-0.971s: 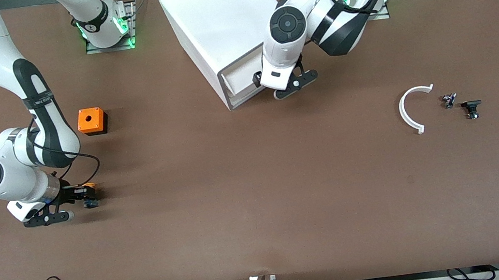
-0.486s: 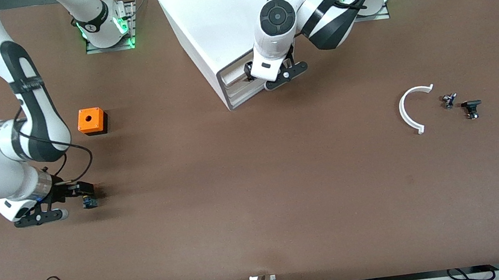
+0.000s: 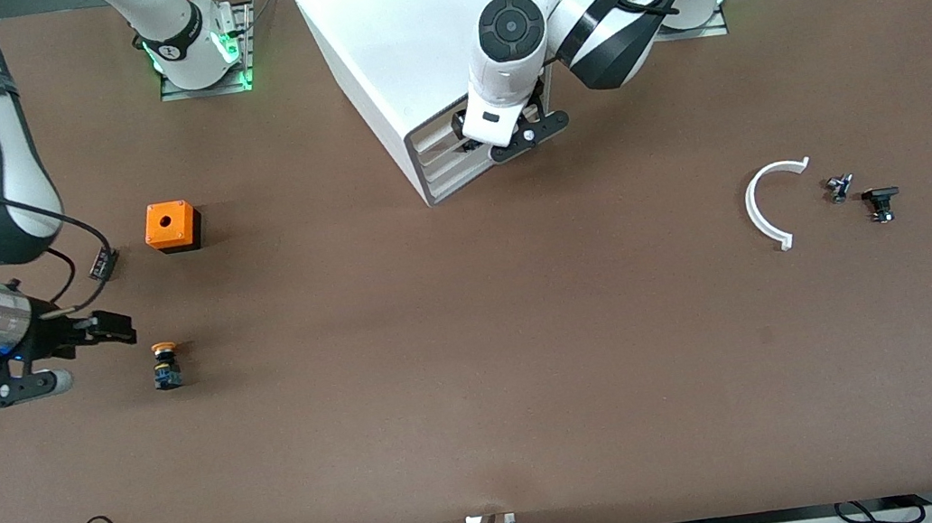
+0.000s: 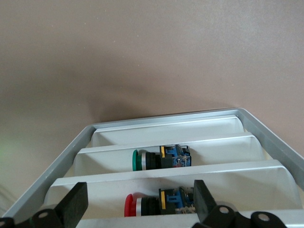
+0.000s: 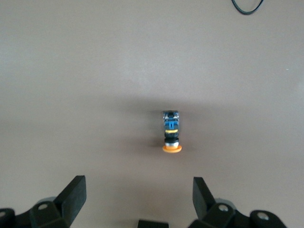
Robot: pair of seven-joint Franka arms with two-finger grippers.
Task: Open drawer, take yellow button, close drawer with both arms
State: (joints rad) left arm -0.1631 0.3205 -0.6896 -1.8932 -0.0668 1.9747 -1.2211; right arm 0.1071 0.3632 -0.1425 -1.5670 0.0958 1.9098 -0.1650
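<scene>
Resting on matte brown table (image 3: 481, 369), mushroom-capped button (image 3: 165, 365); left gripper (image 3: 474, 134) and right gripper (image 3: 111, 330) both spread.

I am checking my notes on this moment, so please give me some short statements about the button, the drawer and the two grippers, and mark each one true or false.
1. The button lies on the table, free of both grippers. True.
2. The right gripper is shut on the button. False: its fingers are open and apart from the button.
3. The left gripper is at the front of the cabinet. True.
4. The drawer stands pulled far out. False: all fronts sit about flush.
5. The button lies nearer to the front camera than the orange box. True.
</scene>
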